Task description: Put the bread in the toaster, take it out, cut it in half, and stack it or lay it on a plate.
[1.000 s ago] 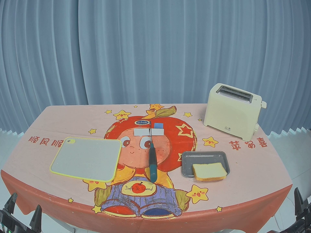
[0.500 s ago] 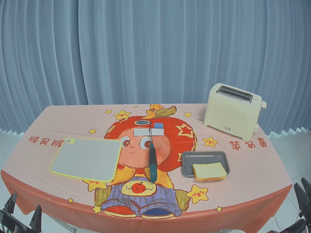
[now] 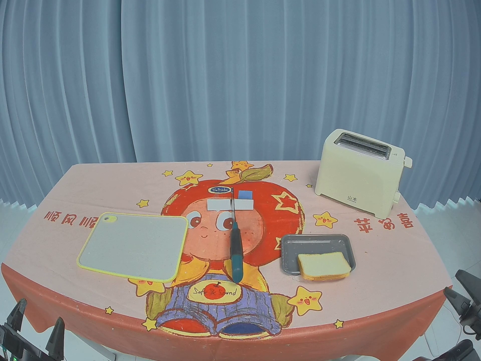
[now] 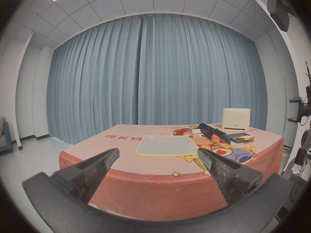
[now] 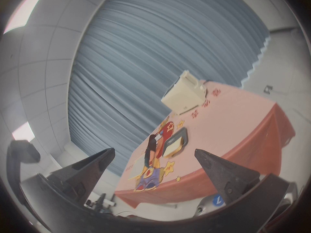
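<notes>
A slice of bread (image 3: 323,265) lies in a shallow grey tray (image 3: 315,242) at the table's front right. The cream two-slot toaster (image 3: 361,171) stands at the back right, its slots empty. A knife (image 3: 235,246) with a teal handle lies in the middle, and a grey cutting board (image 3: 133,245) with a yellow rim lies on the left. My left gripper (image 3: 37,324) is held open in front of the front left corner, above the table top's height, facing the board (image 4: 167,145). My right gripper (image 3: 463,289) is open beside the front right edge, looking at the toaster (image 5: 184,96) and bread (image 5: 173,146).
A pink printed cloth (image 3: 100,191) covers the table. White and blue cards (image 3: 230,204) lie under the knife's tip. A blue curtain (image 3: 240,66) hangs behind the table. Bare cloth lies between the tray and the toaster.
My right gripper has moved a little at the table's right front corner and rolled to one side. The left gripper and the things on the table have not moved.
</notes>
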Controlling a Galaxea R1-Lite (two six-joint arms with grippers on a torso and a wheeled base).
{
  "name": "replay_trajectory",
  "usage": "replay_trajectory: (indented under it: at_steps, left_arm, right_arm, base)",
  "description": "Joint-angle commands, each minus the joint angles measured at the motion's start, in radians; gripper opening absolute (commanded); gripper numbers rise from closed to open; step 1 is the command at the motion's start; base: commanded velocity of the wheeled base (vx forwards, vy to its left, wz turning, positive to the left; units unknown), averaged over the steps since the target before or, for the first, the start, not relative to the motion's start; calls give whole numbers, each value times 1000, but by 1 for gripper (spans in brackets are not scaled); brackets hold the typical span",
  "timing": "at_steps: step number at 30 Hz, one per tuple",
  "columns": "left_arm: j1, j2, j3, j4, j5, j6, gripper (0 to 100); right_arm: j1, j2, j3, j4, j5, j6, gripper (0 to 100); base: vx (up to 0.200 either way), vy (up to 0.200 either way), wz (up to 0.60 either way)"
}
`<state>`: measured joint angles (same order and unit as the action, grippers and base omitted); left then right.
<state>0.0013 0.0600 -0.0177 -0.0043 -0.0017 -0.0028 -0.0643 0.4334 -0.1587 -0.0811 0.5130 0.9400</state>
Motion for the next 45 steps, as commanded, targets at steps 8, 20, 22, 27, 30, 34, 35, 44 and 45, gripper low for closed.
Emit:
replay_trajectory:
  at_steps: [8,20,22,27,30,34,35,44,45]
  left_arm:
    - [0,0,18,0,0,0,100]
    - [0,0,18,0,0,0,100]
    - [0,0,18,0,0,0,100]
    - [0,0,18,0,0,0,100]
    - [0,0,18,0,0,0,100]
    - [0,0,18,0,0,0,100]
    - [0,0,18,0,0,0,100]
    - [0,0,18,0,0,0,100]
    - [0,0,18,0,0,0,100]
  right_arm:
    - [184,308,-18,-22,88,226,100]
    - [233,602,-42,-126,110,326,100]
    - [242,628,-44,-146,133,332,100]
    - [245,668,-44,-221,156,372,100]
    - [245,703,-41,-279,156,388,100]
    - [247,754,-42,-327,156,387,100]
    - [247,760,-42,-332,156,387,100]
    - [307,817,-48,-430,150,390,100]
    - [307,818,-54,-433,150,391,100]
  base:
    - [0,0,0]
    - [0,0,0]
    - [0,0,0]
    - [0,0,0]
    - [0,0,0]
    - [0,0,0]
    - [0,0,0]
    - [0,0,0]
    - [0,0,0]
